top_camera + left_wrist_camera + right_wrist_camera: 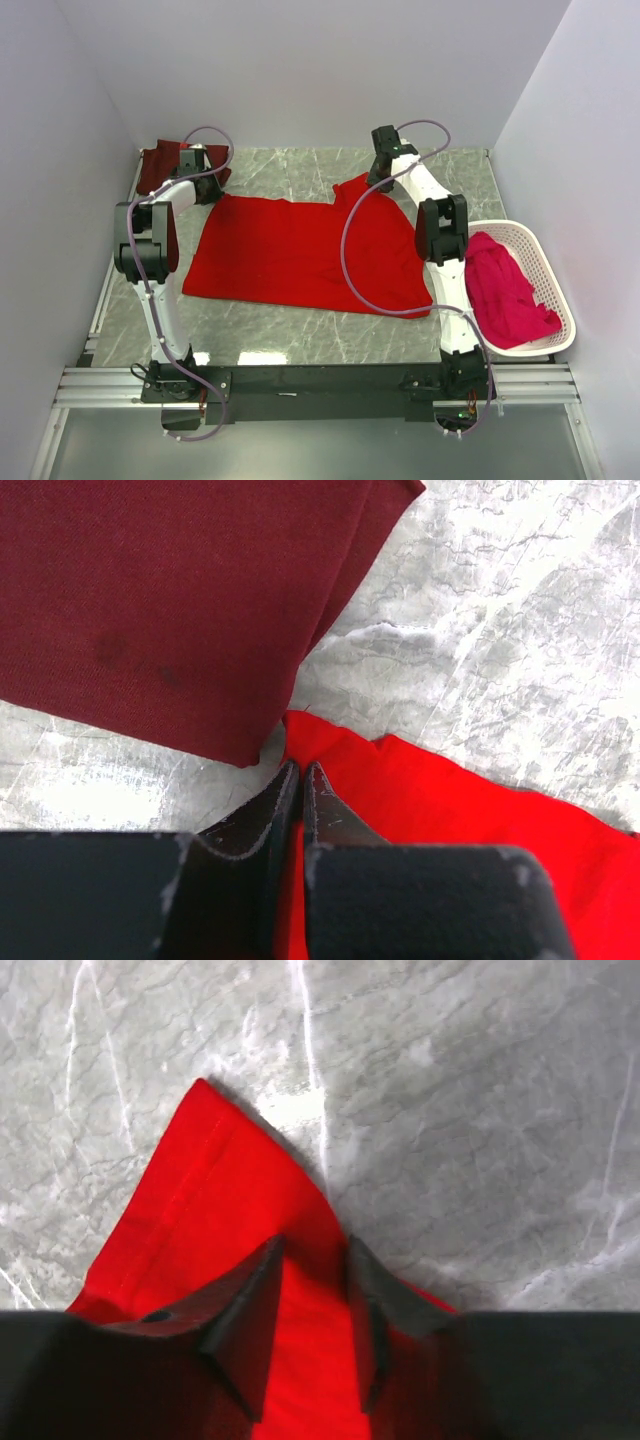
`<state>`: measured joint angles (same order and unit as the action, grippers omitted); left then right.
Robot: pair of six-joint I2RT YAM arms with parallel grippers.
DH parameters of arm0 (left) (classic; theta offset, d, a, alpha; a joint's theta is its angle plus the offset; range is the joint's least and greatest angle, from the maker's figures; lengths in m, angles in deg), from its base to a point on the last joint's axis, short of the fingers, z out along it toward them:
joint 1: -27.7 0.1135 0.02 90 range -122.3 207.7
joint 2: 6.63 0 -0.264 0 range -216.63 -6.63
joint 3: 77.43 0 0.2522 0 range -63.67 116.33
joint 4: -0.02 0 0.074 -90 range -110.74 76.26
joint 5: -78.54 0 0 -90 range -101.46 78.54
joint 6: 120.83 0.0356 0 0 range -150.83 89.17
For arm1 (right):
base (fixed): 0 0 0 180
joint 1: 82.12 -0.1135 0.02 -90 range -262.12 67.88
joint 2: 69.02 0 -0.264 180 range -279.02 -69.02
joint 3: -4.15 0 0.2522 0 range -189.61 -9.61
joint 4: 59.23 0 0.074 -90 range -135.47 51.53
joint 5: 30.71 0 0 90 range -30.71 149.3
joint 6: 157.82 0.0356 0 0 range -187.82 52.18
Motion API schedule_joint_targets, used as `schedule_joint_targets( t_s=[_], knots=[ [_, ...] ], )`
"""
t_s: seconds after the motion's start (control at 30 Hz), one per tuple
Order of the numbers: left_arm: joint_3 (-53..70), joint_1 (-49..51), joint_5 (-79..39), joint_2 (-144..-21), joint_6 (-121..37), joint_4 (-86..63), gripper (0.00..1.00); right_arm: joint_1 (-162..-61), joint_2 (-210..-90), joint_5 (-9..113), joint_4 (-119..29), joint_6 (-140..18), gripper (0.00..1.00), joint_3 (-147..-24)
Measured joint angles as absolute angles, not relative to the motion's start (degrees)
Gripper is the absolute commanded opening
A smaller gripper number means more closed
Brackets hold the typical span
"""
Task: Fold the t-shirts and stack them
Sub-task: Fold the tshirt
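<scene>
Top view, surroundings: a grey marbled counter (300, 175) boxed in by pale walls; a white perforated basket (562, 300) sits at the right edge, just beside the right arm (428, 195); purple cables (345, 252) loop off both arms, one crossing the spread cloth
Top view, shirts: a red t-shirt (290, 255) lies spread flat mid-counter; a maroon t-shirt (155, 165) lies folded in the far left corner, partly under the left arm (165, 200); a pinkish-red t-shirt (505, 290) is heaped in the basket
Top view, hidden: each wrist sits over a far corner of the red t-shirt and covers its own fingertips
Left wrist view, grip: the left fingers (265, 810) are nearly together, clamped on the red t-shirt's corner, a strip of red showing between them
Left wrist view, around: the maroon t-shirt's folded corner lies just beyond the tips; whether it touches the red corner cannot be told
Right wrist view, grip: the right fingers (250, 1300) stand apart, red cloth filling the gap and running beneath them
Right wrist view, cloth: a hemmed point of the red t-shirt reaches past the tips onto bare counter
Right wrist view, unclear: whether the pads touch the cloth
</scene>
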<state>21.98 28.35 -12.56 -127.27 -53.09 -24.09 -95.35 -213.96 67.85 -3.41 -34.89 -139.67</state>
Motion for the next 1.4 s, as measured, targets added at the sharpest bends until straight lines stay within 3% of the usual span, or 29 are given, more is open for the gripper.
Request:
schedule_joint_targets(
  t_s=[0.03, 0.17, 0.5, 0.97, 1.4],
  knots=[
    [22.0, 28.3, -12.7, -127.3, -53.1, -24.1, 0.09, -95.3, -214.0, 68.0, -3.3, -34.8, 0.23, -139.7],
    [22.0, 28.3, -12.7, -127.3, -53.1, -24.1, 0.06, -95.2, -214.0, 68.4, -3.1, -34.6, 0.01, -139.7],
    [21.3, 28.3, -12.4, -127.0, -54.2, -21.3, 0.01, -95.1, -211.5, 69.3, -8.5, -36.0, 0.00, -133.9],
    [16.9, 28.3, -9.2, -120.2, -55.6, -15.3, 0.01, -95.1, -196.3, 71.2, -18.6, -40.0, 0.00, -120.4],
    [15.0, 28.2, -6.6, -119.7, -55.8, -15.0, 0.01, -95.1, -182.9, 70.2, -23.0, -40.2, 0.00, -100.6]
  ],
)
